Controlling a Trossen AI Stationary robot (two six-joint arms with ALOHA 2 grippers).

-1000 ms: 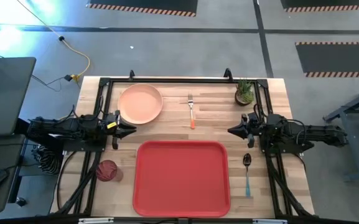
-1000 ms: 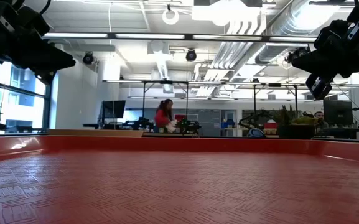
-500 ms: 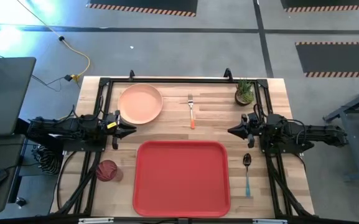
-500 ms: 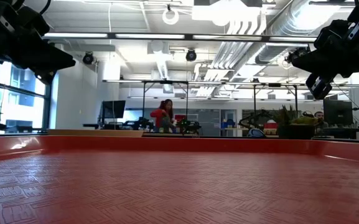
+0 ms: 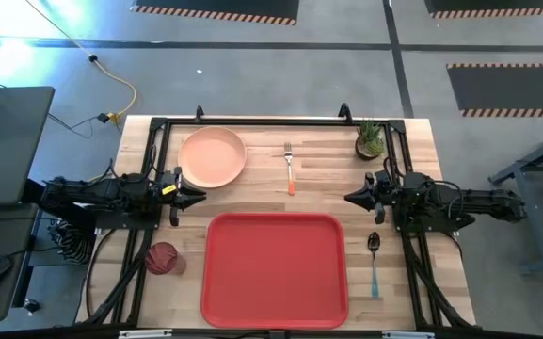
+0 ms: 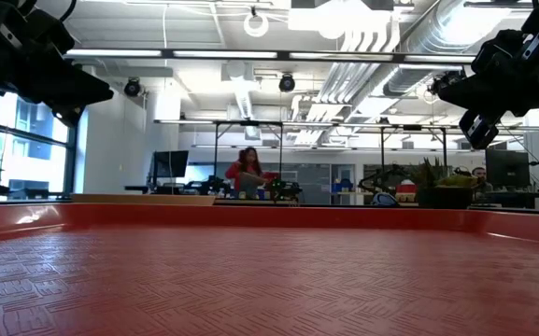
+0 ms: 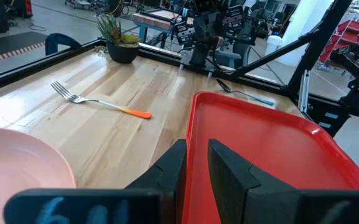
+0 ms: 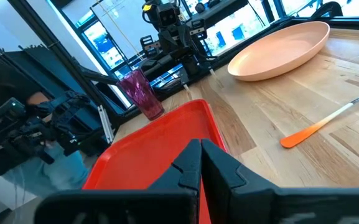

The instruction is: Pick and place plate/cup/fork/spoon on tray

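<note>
The peach-pink plate (image 5: 213, 156) lies flat at the far left of the table. The fork (image 5: 290, 168) lies at the far middle, its orange handle pointing toward the tray. The red tray (image 5: 275, 268) lies at the near middle. The dark-red cup (image 5: 162, 257) stands upright left of the tray. The spoon (image 5: 375, 262) lies right of the tray, its bowl toward the far edge. My left gripper (image 5: 199, 196) hovers between the plate and the tray with a narrow gap between its fingers (image 7: 196, 146), empty. My right gripper (image 5: 350, 198) hovers above the table far of the spoon, shut (image 8: 200, 146) and empty.
A small potted plant (image 5: 370, 139) stands at the far right corner. A black frame (image 5: 252, 121) runs along the table's edges. Bare wood lies between the fork and the plant. In the low view the tray's floor (image 6: 269, 280) fills the foreground; a person stands in the room behind.
</note>
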